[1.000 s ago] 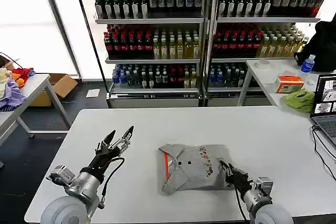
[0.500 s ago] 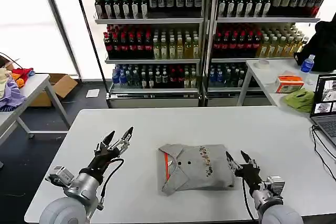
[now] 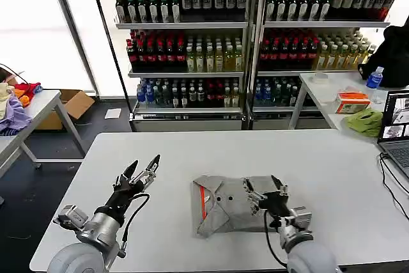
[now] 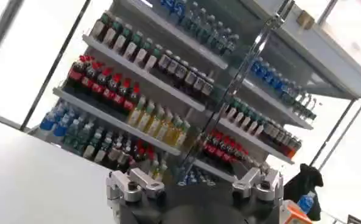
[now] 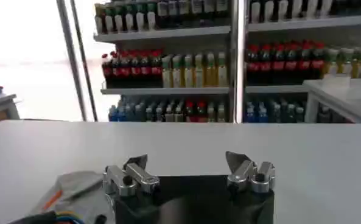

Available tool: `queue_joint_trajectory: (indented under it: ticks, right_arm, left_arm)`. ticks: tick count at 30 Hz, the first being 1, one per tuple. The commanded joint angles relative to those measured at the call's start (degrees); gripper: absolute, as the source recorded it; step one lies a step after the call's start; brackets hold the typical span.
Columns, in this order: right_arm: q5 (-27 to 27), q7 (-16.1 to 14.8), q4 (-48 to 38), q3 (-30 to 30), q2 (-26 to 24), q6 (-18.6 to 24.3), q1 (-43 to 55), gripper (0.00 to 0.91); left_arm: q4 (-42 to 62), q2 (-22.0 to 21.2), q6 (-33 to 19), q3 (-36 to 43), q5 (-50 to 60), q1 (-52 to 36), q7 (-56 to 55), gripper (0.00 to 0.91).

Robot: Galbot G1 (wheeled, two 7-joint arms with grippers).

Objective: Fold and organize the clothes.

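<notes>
My right gripper (image 3: pixel 264 188), jaws spread and empty, has swung over the folded shirt (image 3: pixel 223 206) at the table (image 3: pixel 192 151) centre to smooth it, while my left gripper (image 3: pixel 142 169) waits, spread, beside it.

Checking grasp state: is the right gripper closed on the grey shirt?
No. The right gripper hovers open above the folded grey shirt.

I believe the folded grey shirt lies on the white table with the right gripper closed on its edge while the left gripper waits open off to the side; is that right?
Not quite. The right gripper is open, its fingers spread above the grey shirt and holding nothing, as the head view and right wrist view show. The rest stands: the shirt lies folded on the white table, and the left gripper waits open to the side.
</notes>
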Motion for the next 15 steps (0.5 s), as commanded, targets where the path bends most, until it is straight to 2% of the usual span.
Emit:
queue_joint_trajectory:
  ticks: [1,2,4,6,8,11,15]
  right_arm:
    - [-7.01,6.78,-6.28,-13.52,5.11,-6.45,5.99,0.907]
    - [-9.17,9.18,-7.24,-13.85,5.65,-8.47,5.97,0.907]
    - [-9.86,11.33,-8.45,-13.73,6.31,-11.05,5.93,0.907]
    - [-9.66,11.01,-8.74,-13.45,6.31,-12.13,5.71,0.907]
    - [-6.79,10.85,-7.91,-13.14,5.95,-11.53,5.33,0.907]
    - [-6.64,9.51,-6.19,-11.91,5.66,-10.72,4.48,0.907]
    - [-6.62,11.04,-2.34,-9.68,4.92,-10.49,2.79,0.907]
  left_arm:
    - [-0.59,-1.14,-0.02,-0.43,-0.54,1.02,0.25,0.907]
    - [-0.5,-1.25,-0.01,-0.44,-0.43,1.09,0.22,0.907]
    - [-0.61,-1.39,-0.03,-0.49,-0.42,1.26,0.21,0.907]
    - [-0.72,-1.43,-0.02,-0.53,-0.43,1.38,0.2,0.907]
    - [-1.04,-1.35,-0.03,-0.37,-0.6,1.36,0.2,0.907]
    - [-1.2,-1.53,-0.03,0.13,-0.63,1.14,0.17,0.907]
    - [-1.21,-1.95,0.03,0.73,-0.46,1.19,0.16,0.907]
